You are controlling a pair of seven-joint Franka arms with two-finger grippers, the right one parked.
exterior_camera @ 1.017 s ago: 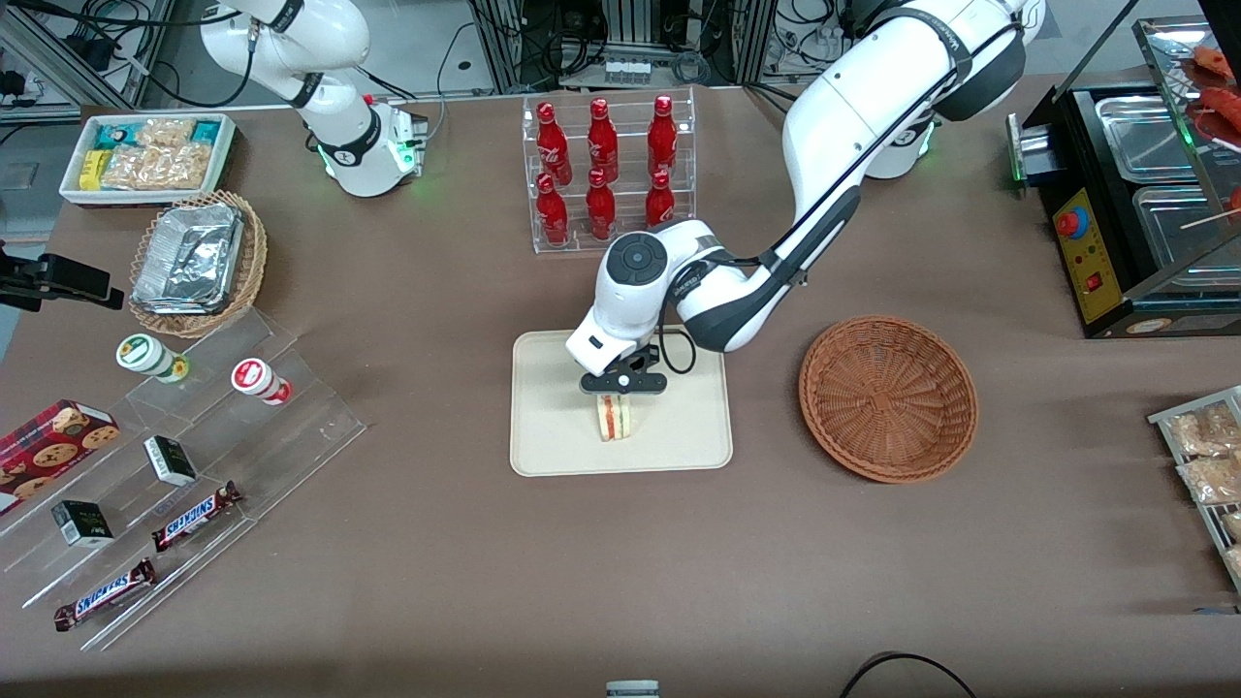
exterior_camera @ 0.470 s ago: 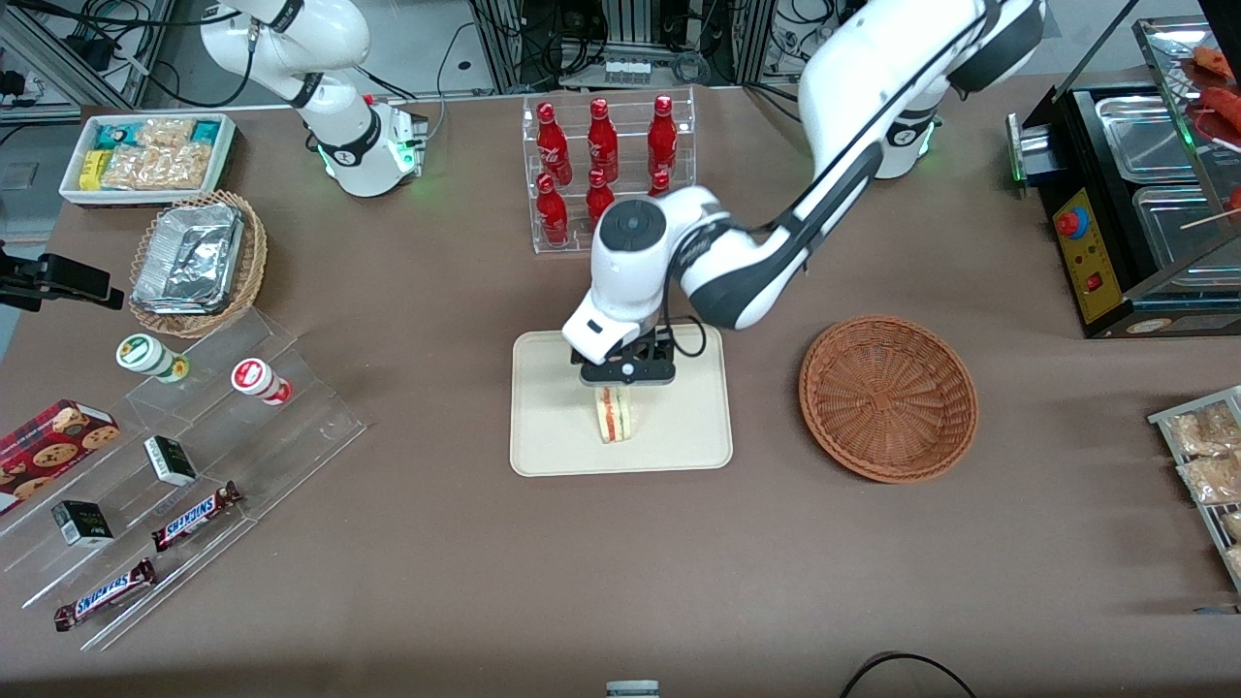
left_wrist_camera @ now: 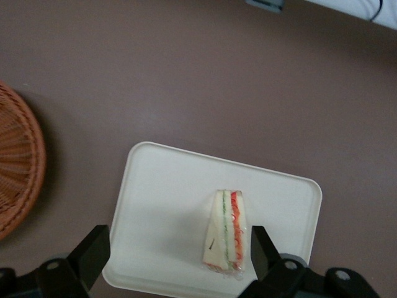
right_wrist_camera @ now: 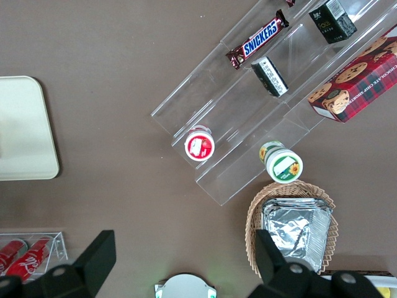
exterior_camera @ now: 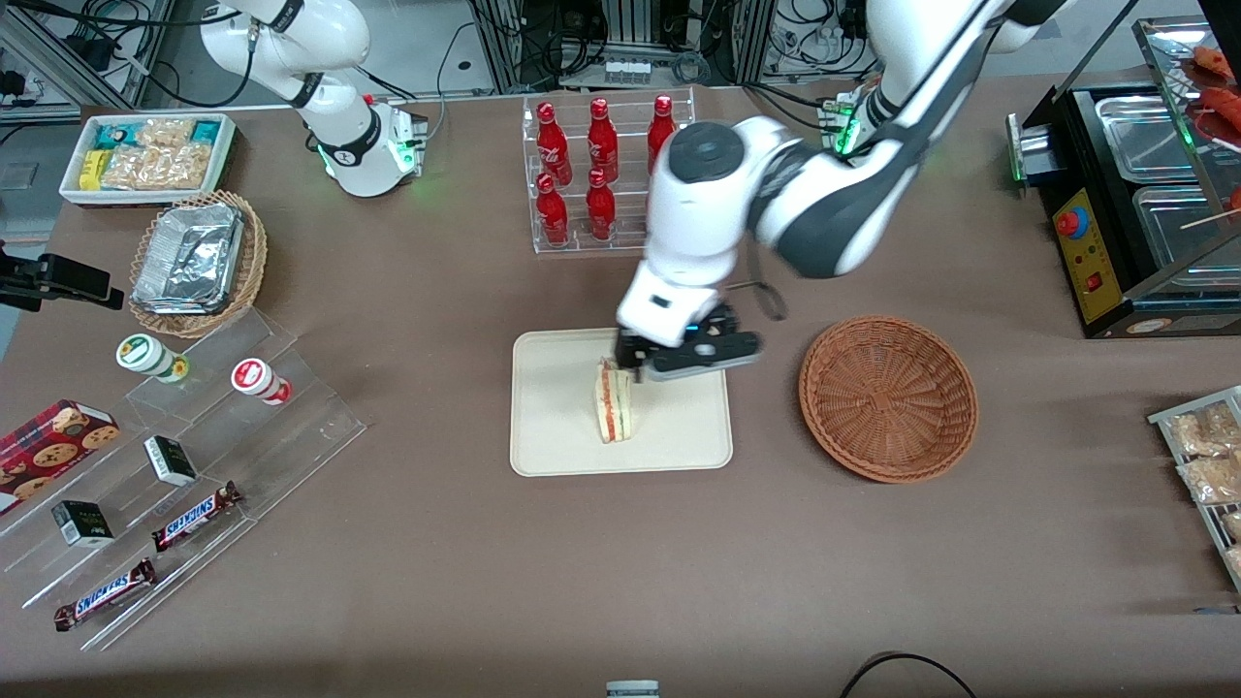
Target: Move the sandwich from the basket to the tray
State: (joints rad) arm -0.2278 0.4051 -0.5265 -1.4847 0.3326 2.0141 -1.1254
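Starting toward the parked arm's end of the table, well apart from the tray point(exterior_camera: 553, 431): clear plastic steps point(exterior_camera: 208, 441) with snack bars and small boxes, and farther from the front camera a tan wicker basket point(exterior_camera: 199, 264) holding foil trays. Between those and the tray, only bare brown tabletop point(exterior_camera: 417, 320). On the tray itself, about at its middle, the sandwich point(exterior_camera: 614, 402), standing on edge with its red and pale filling stripes facing up, clear of the low rim on every side, with a bare cream strip all round it. Above the tray, raised off it, the gripper point(exterior_camera: 690, 357), just beside the sandwich's farther tip and toward the working arm's end from it. Spread wide, with nothing between its fingers point(left_wrist_camera: 94, 251); in the wrist view, seen looking down past them onto the sandwich point(left_wrist_camera: 226, 233), no contact with it. Farther from the front camera than the tray, a clear rack of red bottles point(exterior_camera: 606, 174), with the arm's bulk above the gap between rack and tray. Toward the working arm's end, near the tray but apart from it, the basket point(exterior_camera: 887, 397), with nothing in it, separated by a strip of bare tabletop. Nearer the front camera than the tray, a broad stretch of open brown surface.
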